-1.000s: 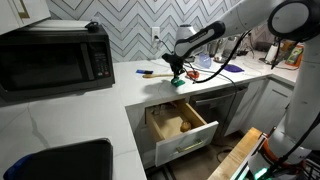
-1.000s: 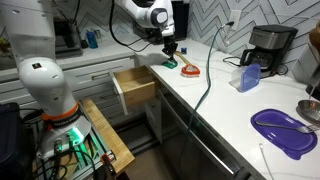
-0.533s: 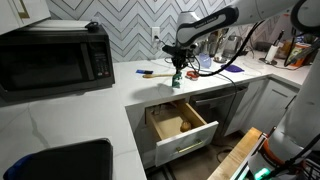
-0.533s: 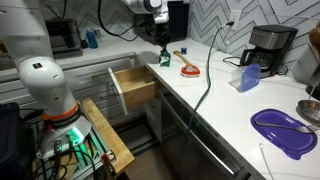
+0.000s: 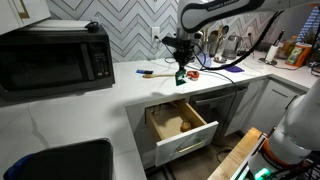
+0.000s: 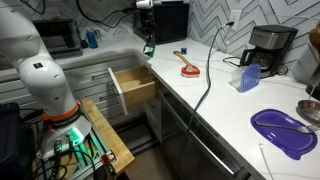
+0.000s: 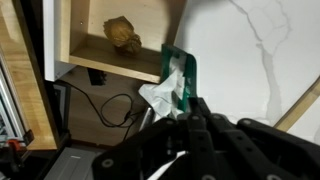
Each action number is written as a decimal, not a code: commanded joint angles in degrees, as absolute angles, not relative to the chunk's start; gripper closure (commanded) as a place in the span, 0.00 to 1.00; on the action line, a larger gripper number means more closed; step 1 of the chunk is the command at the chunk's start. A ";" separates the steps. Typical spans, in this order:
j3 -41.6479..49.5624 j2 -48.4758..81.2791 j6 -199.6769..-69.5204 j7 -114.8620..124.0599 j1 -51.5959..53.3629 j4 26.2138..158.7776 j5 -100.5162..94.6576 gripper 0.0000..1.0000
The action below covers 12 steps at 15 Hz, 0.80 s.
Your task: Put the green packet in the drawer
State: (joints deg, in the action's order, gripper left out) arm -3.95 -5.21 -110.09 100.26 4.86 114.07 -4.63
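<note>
My gripper (image 5: 182, 66) is shut on the green packet (image 5: 181, 77) and holds it in the air above the white counter, behind the open drawer (image 5: 181, 125). In the other exterior view the gripper (image 6: 148, 36) carries the packet (image 6: 149, 48) above the counter edge, over the drawer's (image 6: 135, 86) far end. In the wrist view the packet (image 7: 183, 68) sticks out from the fingertips (image 7: 186, 98), green with a white crumpled part. The drawer's wooden interior (image 7: 95, 50) lies beyond it and holds a brown crumpled object (image 7: 122, 33).
A microwave (image 5: 55, 56) and a sink (image 5: 60, 160) are on the counter's near side. A yellow-handled tool (image 5: 146, 72) lies near the wall. A red object (image 6: 188, 70), a coffee maker (image 6: 268, 45) and a purple plate (image 6: 285, 130) stand along the counter.
The gripper has lifted the green packet off the counter and carried it up and sideways toward the drawer end of the counter.
</note>
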 commanded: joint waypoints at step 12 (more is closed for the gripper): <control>-9.97 -9.25 -105.76 110.37 6.63 120.07 7.81 0.99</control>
State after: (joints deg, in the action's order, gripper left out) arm -9.86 -9.27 -105.92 110.38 6.75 120.20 7.82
